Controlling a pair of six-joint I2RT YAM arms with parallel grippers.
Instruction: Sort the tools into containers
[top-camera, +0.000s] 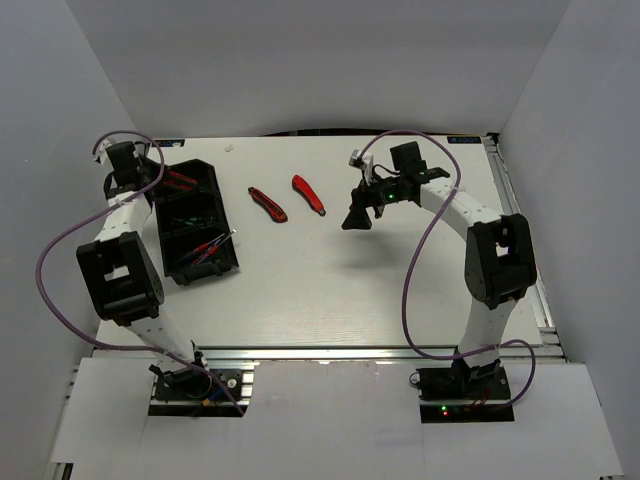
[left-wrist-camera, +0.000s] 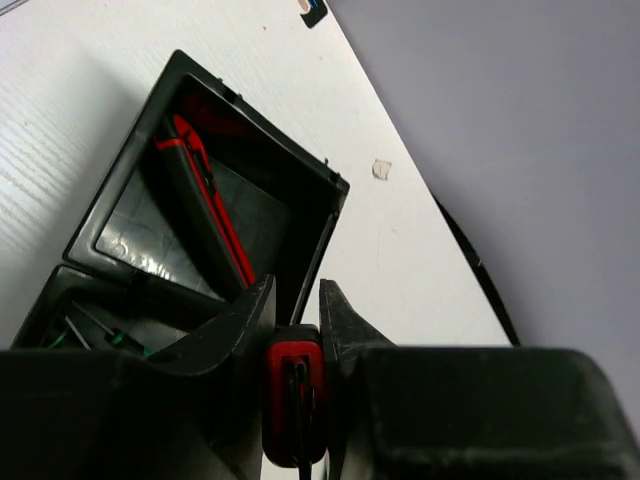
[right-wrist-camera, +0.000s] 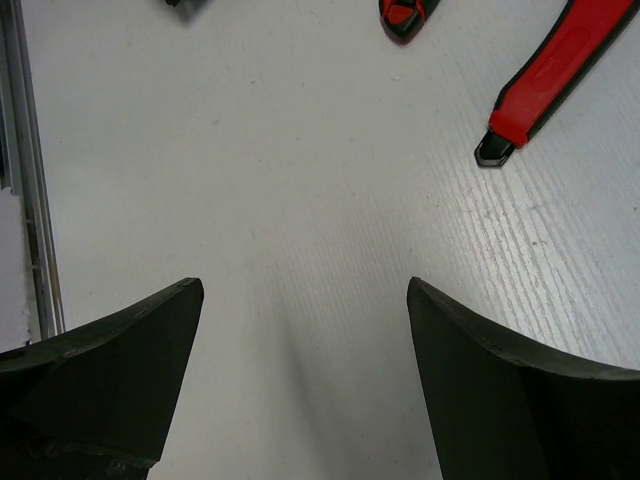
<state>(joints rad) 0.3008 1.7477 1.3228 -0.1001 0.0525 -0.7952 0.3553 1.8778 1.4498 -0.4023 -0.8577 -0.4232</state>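
Top view: left gripper (top-camera: 135, 170) hung over the bins' (top-camera: 225, 215) far end, at the table's (top-camera: 330, 290) left edge; red knife (top-camera: 309, 195) and red-black tool (top-camera: 268, 204) lay toward the far edge; right gripper (top-camera: 358, 218) beside them; open surface nearer.
Left wrist: jaws clamped a red handle (left-wrist-camera: 293, 390) above a compartment holding a red tool (left-wrist-camera: 210, 200).
Right wrist: jaws spread wide.

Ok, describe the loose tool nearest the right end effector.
On the white tabletop, between the black plastic bins and the open right end effector, two slim red tools lie apart. It is the bright red knife nearer the end effector; its neighbour, the red-and-black tool, shows more black.
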